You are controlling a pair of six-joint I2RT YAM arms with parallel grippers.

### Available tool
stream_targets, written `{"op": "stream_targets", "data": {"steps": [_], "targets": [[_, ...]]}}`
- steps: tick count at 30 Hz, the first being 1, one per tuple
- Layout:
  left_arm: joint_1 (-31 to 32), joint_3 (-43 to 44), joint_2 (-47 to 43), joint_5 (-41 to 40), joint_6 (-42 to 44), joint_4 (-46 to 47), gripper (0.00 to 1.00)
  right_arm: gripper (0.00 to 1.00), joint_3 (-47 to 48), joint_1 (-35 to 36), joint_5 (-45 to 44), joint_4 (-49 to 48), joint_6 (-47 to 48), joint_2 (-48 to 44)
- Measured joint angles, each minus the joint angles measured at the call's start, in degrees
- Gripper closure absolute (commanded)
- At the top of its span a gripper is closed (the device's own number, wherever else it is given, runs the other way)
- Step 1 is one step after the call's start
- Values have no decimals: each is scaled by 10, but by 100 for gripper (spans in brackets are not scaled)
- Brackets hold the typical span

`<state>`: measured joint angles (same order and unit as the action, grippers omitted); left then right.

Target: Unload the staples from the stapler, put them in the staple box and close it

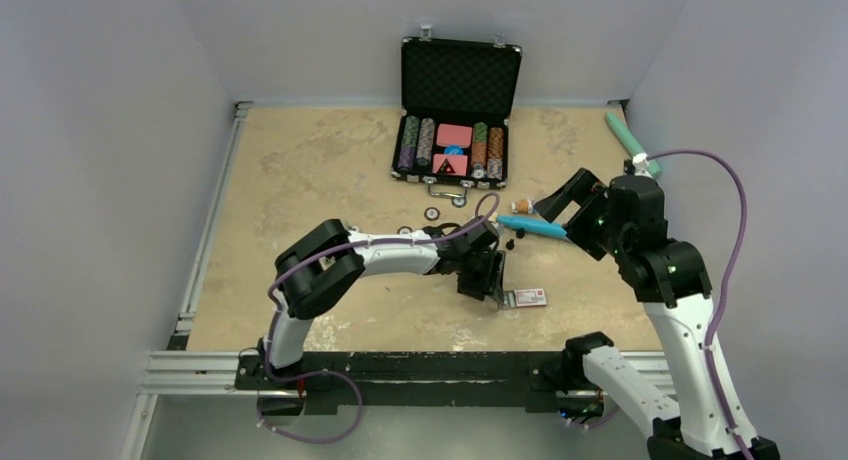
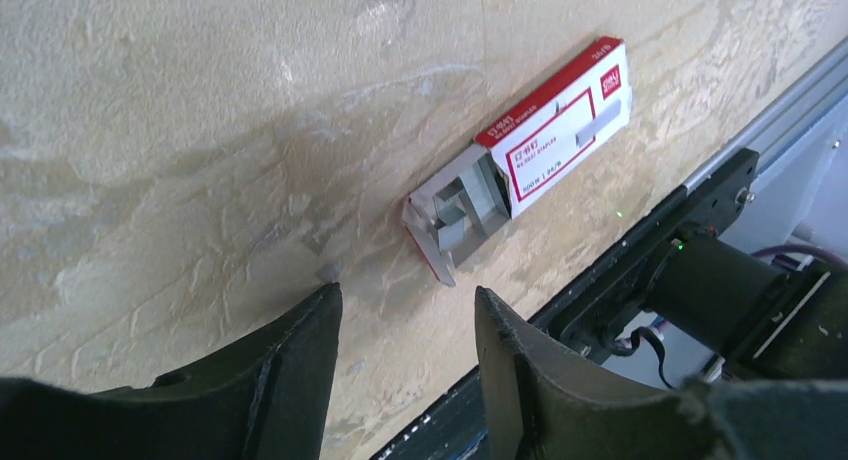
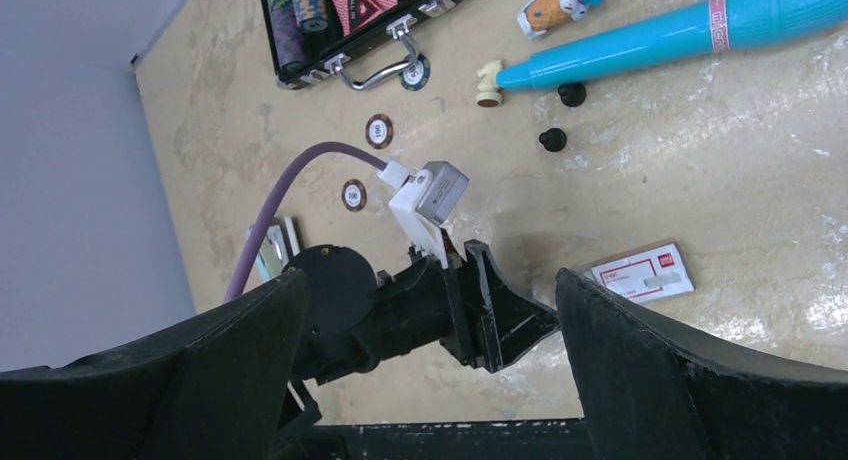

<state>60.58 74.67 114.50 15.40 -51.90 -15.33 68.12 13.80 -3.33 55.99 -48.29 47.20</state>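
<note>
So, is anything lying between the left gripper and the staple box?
Left wrist view: only bare table between the left gripper and the staple box, apart from one tiny grey speck.

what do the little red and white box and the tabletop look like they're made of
The box looks like thin printed cardboard, matte: folded flap, drawer slid open at one end. Inside, grey strips look like metal, probably staples. The tabletop looks like tan, mottled laminate or textured board; which, I cannot tell.
</note>
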Motion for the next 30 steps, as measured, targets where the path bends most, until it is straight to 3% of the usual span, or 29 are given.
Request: {"op": "stream_targets", "data": {"steps": [7,21,30], "targets": [[5,52,37,-20,-12,-24,58,1,-17,0,12,5,20,-14],[7,75,57,-30,-27,-56,99,1,-31,0,16,6,59,-15],[7,75,56,-37,-26,-63,100,1,-47,0,16,5,71,-5]]}}
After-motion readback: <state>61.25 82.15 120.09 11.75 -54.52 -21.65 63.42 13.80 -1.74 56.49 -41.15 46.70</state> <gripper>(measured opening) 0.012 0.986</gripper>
